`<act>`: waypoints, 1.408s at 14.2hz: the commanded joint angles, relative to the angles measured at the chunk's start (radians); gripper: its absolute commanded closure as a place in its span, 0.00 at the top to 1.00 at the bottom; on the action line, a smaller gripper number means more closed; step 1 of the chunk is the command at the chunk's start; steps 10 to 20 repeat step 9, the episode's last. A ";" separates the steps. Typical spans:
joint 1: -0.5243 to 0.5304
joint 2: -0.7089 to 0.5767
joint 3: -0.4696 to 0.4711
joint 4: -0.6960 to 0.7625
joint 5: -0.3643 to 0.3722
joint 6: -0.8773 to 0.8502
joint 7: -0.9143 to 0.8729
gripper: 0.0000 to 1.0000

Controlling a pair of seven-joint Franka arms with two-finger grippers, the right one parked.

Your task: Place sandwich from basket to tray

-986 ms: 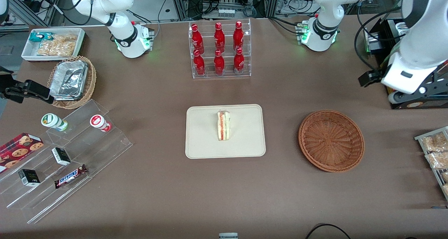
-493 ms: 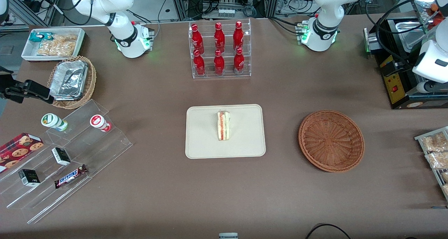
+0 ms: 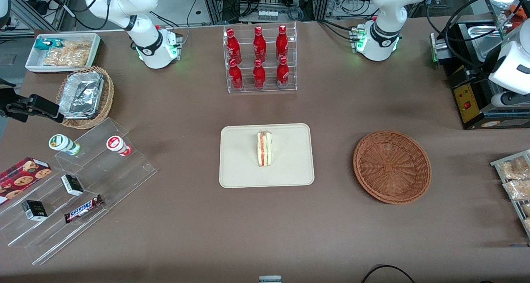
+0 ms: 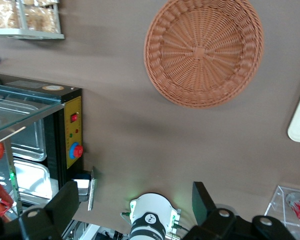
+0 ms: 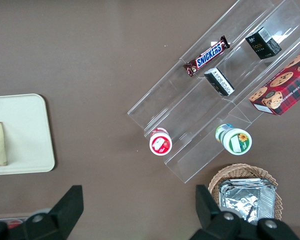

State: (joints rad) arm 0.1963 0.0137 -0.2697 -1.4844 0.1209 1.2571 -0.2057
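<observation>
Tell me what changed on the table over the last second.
Only the working arm moved: it pulled up and away from the basket, toward its own end of the table, and its gripper now hangs open and empty high above the table. The sandwich stayed on the tray, the basket stayed empty, and nothing was gripped or released.

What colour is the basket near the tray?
Reddish-brown woven wicker basket, empty, clearest in the left wrist view; the open gripper is high above the table.
</observation>
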 commanded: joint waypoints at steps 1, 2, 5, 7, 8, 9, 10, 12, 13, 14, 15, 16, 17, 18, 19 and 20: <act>-0.050 -0.043 0.105 -0.030 -0.096 -0.004 0.037 1.00; -0.057 -0.043 0.112 -0.030 -0.093 -0.007 0.031 1.00; -0.070 -0.052 0.110 -0.034 -0.083 -0.002 0.032 1.00; -0.070 -0.052 0.112 -0.040 -0.083 -0.001 0.031 1.00; -0.070 -0.051 0.110 -0.040 -0.083 -0.001 0.031 1.00; -0.070 -0.051 0.110 -0.040 -0.083 0.001 0.031 1.00; -0.070 -0.051 0.110 -0.040 -0.083 0.001 0.031 1.00; -0.070 -0.051 0.110 -0.040 -0.083 0.001 0.031 1.00; -0.070 -0.051 0.110 -0.040 -0.083 0.001 0.031 1.00; -0.070 -0.051 0.110 -0.040 -0.083 0.001 0.031 1.00; -0.070 -0.051 0.110 -0.040 -0.083 0.001 0.031 1.00; -0.070 -0.051 0.110 -0.040 -0.083 0.001 0.031 1.00; -0.070 -0.051 0.110 -0.040 -0.083 0.001 0.031 1.00; -0.070 -0.051 0.110 -0.040 -0.083 0.001 0.031 1.00; -0.070 -0.051 0.110 -0.040 -0.083 0.001 0.031 1.00; -0.070 -0.051 0.110 -0.040 -0.083 0.001 0.031 1.00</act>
